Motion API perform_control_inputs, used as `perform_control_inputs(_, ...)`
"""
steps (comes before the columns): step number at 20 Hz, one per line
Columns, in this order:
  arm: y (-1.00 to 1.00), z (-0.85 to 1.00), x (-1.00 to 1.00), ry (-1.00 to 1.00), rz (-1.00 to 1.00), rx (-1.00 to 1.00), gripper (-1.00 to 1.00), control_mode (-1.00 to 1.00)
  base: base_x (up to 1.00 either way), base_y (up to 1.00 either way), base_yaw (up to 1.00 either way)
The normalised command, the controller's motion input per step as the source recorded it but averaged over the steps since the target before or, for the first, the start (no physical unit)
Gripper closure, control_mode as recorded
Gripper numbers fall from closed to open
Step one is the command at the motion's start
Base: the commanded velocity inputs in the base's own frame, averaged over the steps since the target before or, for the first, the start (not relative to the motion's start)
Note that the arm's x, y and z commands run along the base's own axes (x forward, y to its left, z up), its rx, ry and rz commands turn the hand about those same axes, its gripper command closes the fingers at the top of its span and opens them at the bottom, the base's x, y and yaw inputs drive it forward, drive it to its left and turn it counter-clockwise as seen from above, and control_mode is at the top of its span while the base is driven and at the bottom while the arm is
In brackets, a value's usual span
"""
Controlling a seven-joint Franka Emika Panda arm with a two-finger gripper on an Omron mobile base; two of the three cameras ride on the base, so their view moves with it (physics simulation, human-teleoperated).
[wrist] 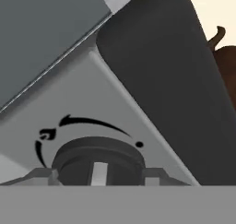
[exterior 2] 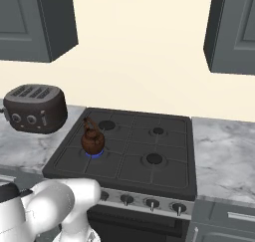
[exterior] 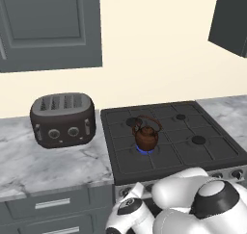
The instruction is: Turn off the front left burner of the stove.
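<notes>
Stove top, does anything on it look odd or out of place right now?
Nothing is spilled or damaged. The brown kettle stands upright on the front left burner, where a blue flame ring shows under it. The toaster sits squarely on the counter beside the stove.

We count one stove [exterior 2: 129,151] with four burners, one of them lit blue under the single kettle [exterior 2: 92,140]; left of the stove stands one toaster [exterior 2: 35,107], and six knobs [exterior 2: 149,203] line its front.

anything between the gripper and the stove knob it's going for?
Nothing visible. In the hand view the gripper sits right at a round black knob on the stove front strip, one fingertip on each side. Whether they touch is unclear.
</notes>
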Motion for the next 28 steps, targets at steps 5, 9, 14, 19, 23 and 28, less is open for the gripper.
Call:
perform_control_inputs(5, -0.02, 0.00, -0.01, -0.31, -0.20, 0.35, 1.00, -1.00, 0.00, 0.00, 0.00)
perform_control_inputs(9, -0.08, 0.06, 0.00, -0.29, -0.21, 0.36, 1.00, -1.00, 0.00, 0.00, 0.00)
perform_control_inputs(14, -0.08, 0.24, -0.04, -0.28, -0.24, 0.38, 1.00, -1.00, 0.00, 0.00, 0.00)
perform_control_inputs(19, -0.14, 0.39, -0.37, -0.24, -0.32, 0.46, 1.00, -1.00, 0.00, 0.00, 0.00)
perform_control_inputs(23, -0.08, 0.13, -0.48, -0.21, -0.44, 0.45, 1.00, -1.00, 0.00, 0.00, 0.00)
perform_control_inputs(28, 0.00, 0.08, -0.27, -0.22, -0.55, 0.43, 1.00, -1.00, 0.00, 0.00, 0.00)
